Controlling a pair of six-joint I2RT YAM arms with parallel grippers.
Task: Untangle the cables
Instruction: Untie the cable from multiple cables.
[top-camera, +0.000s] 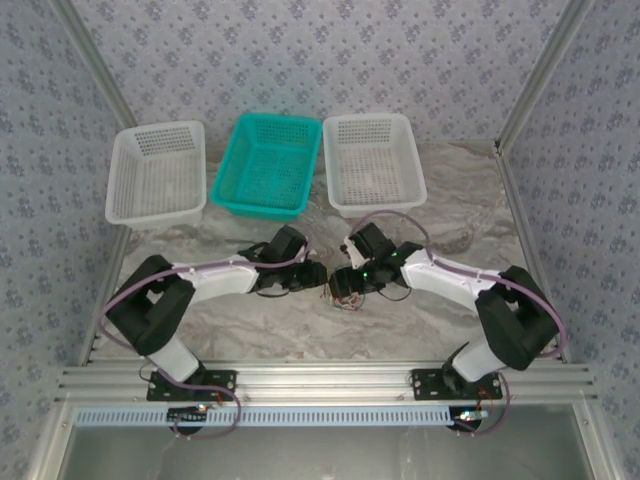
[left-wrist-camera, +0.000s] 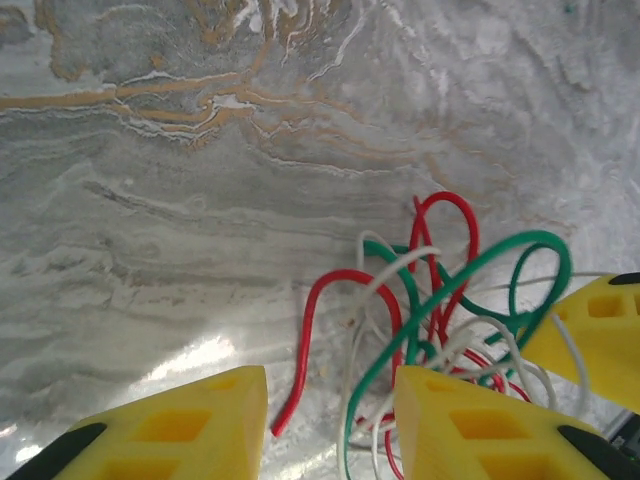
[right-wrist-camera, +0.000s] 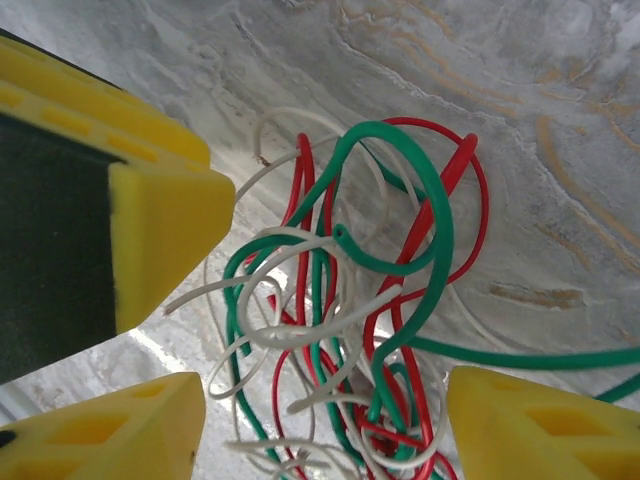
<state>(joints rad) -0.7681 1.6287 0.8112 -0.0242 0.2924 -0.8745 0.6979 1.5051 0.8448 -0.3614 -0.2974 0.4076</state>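
Note:
The cables (top-camera: 336, 297) are a small clump of green, red and white wires on the marble table, between the two arms. In the left wrist view the cables (left-wrist-camera: 440, 298) loop ahead and to the right. A red end, white strands and a green strand run into the gap of my left gripper (left-wrist-camera: 332, 400), whose jaws stand apart and clamp nothing. My right gripper (right-wrist-camera: 325, 400) straddles the thick of the cables (right-wrist-camera: 443, 225), open, its fingers not touching the wires. Seen from above, the left gripper (top-camera: 305, 278) and right gripper (top-camera: 346, 283) nearly meet.
Three baskets stand in a row at the back: white (top-camera: 157, 130), teal (top-camera: 280, 119), white (top-camera: 368, 119). A finger of the right gripper (left-wrist-camera: 595, 335) sits close beside the left one. A metal frame borders the table.

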